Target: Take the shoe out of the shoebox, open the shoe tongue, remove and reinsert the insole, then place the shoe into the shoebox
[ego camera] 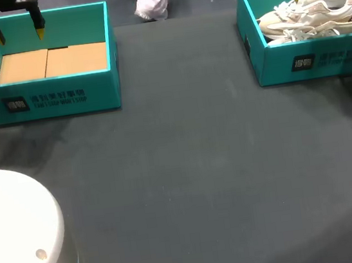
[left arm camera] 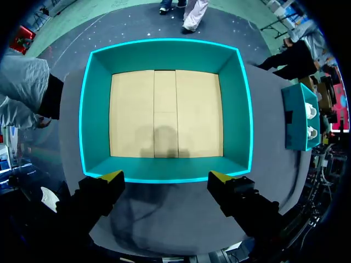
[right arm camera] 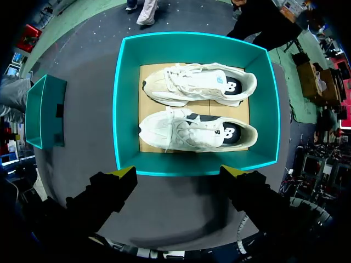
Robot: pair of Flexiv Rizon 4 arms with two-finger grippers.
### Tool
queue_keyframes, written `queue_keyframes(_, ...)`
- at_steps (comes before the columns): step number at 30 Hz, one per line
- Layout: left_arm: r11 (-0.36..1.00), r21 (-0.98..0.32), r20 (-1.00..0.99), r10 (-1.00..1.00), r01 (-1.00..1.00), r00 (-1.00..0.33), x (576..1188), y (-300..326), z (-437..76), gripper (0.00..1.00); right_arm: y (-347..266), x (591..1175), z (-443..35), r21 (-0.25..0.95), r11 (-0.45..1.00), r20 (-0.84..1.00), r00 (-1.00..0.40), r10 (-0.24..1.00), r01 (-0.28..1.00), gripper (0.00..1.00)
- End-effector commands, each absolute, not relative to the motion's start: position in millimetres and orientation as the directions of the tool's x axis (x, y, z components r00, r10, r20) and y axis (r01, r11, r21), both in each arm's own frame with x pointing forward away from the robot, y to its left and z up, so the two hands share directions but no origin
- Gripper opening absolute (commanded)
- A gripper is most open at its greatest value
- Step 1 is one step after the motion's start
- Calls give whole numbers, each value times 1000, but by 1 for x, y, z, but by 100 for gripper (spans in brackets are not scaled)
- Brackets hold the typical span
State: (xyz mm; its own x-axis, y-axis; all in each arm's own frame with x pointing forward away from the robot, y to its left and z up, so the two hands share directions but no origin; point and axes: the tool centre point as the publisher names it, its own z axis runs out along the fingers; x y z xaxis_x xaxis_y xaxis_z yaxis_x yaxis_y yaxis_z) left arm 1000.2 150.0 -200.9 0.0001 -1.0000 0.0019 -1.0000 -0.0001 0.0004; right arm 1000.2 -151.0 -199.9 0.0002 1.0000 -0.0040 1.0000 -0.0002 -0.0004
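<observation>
1. Taking the shoe out looks to be the step in hand, and it has not begun: nothing is gripped, and both shoes lie boxed on the dark table (ego camera: 187,169).
2. The right tool (right arm camera: 180,172) hangs released above the near wall of the teal shoebox (right arm camera: 127,109), fingers spread wide and touching nothing.
3. Ahead of and below it lies the nearer shoe (right arm camera: 197,131), white, opening upward, set lengthwise across the box. The farther shoe (right arm camera: 197,87) lies alongside, towards the far wall.
4. The next move likely calls for the right tool to advance over the nearer shoe, descend inside the walls and close across it.
5. Well apart, the left tool (left arm camera: 165,176), likewise released, hangs over a second shoebox (left arm camera: 96,109) that holds only cardboard.
</observation>
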Motion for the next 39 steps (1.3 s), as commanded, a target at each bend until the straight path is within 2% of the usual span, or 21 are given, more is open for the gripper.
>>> queue_keyframes(1,0,1,1,-1000,-1000,0,1000,150,-200,100,-153,1000,-200,-1,-7,-21,7,1000,1000,100)
queue_keyframes(20,0,1,1,-1000,-1000,0,1000,150,-200,100,-230,1015,-212,-60,-17,-68,12,998,998,100)
queue_keyframes(33,0,1,1,-1000,-1000,0,1000,150,-200,100,-273,1026,-230,-93,54,-71,-61,996,994,100)
queue_keyframes(34,0,1,1,-1000,-1000,0,1000,150,-200,100,-276,1027,-232,-98,55,-74,-63,995,994,99)
queue_keyframes(35,0,1,1,-1000,-1000,0,1000,150,-200,100,-280,1028,-234,-99,58,-76,-66,995,993,92)
queue_keyframes(39,0,1,1,-1000,-1000,0,1000,150,-200,100,-290,1029,-243,-112,62,-81,-72,994,992,98)
